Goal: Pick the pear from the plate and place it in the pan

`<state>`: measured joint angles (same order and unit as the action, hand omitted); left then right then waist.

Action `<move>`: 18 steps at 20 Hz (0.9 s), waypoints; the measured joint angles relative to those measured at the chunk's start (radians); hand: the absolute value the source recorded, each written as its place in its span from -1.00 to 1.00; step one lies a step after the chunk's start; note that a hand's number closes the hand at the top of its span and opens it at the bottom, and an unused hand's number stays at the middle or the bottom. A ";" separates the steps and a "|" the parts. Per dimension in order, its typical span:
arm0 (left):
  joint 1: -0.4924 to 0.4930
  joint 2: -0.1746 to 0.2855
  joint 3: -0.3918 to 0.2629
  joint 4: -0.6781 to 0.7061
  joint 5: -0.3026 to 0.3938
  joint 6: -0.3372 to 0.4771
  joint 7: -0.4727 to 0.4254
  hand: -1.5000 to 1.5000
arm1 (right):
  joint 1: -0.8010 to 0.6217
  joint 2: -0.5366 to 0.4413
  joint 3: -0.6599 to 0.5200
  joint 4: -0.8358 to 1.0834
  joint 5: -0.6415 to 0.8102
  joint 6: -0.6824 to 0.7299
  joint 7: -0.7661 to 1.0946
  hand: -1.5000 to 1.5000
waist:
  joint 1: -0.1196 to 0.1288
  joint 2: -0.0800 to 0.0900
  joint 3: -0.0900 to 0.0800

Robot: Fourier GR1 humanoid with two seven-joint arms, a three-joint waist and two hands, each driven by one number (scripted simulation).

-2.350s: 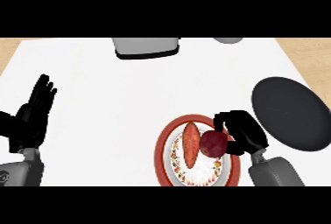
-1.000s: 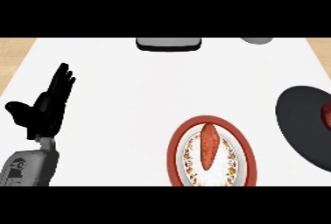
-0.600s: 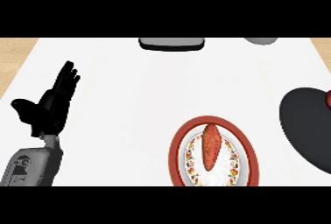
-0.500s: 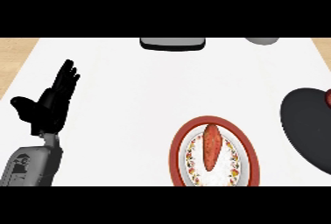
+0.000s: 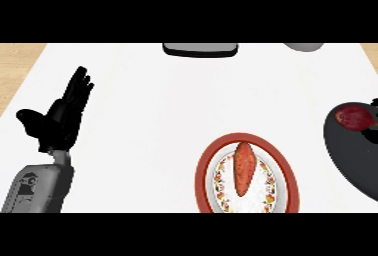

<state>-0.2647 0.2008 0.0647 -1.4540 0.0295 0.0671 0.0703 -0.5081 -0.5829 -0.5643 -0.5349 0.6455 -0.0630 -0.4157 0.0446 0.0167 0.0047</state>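
Observation:
A dark red pear [image 5: 355,117] lies in the black pan [image 5: 353,155] at the right edge, near the pan's far rim. The red-rimmed plate [image 5: 205,172] with a flowered border sits at lower centre and holds a long orange-red vegetable [image 5: 244,167]. My left hand [image 5: 61,116] stands open at the left, fingers straight and pointing up, holding nothing. My right hand is mostly out of view; only its black fingertips appear at the right edge beside the pear.
A grey and black object [image 5: 200,48] sits at the counter's far edge, centre. A grey rounded object [image 5: 303,46] lies at the far right. Wood floor shows beyond the white counter's left edge [image 5: 16,70].
The pear, seen earlier in my right hand over the plate, now lies in the pan. The right hand has mostly left the view. The left hand has barely shifted.

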 measured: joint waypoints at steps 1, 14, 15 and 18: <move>-0.004 0.001 0.003 0.003 0.003 -0.001 0.003 0.00 | -0.012 -0.003 -0.002 0.036 -0.006 0.023 -0.013 -1.00 | 0.000 0.000 0.000; 0.006 0.000 0.020 0.005 -0.001 0.007 0.008 0.00 | -0.036 -0.084 -0.163 0.238 -0.189 0.140 -0.303 -1.00 | -0.029 -0.008 -0.001; 0.006 0.009 0.029 0.010 0.006 -0.002 0.007 0.00 | -0.029 -0.097 -0.177 0.241 -0.209 0.174 -0.314 -1.00 | -0.032 -0.010 -0.001; 0.024 0.002 0.022 -0.009 -0.007 0.010 0.012 0.00 | 0.022 -0.137 -0.213 0.259 -0.266 0.305 -0.357 -1.00 | -0.040 -0.014 -0.002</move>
<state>-0.2408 0.2031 0.0862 -1.4625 0.0224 0.0769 0.0823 -0.4856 -0.7196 -0.7771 -0.2756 0.3799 0.2416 -0.7729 0.0043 0.0029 0.0022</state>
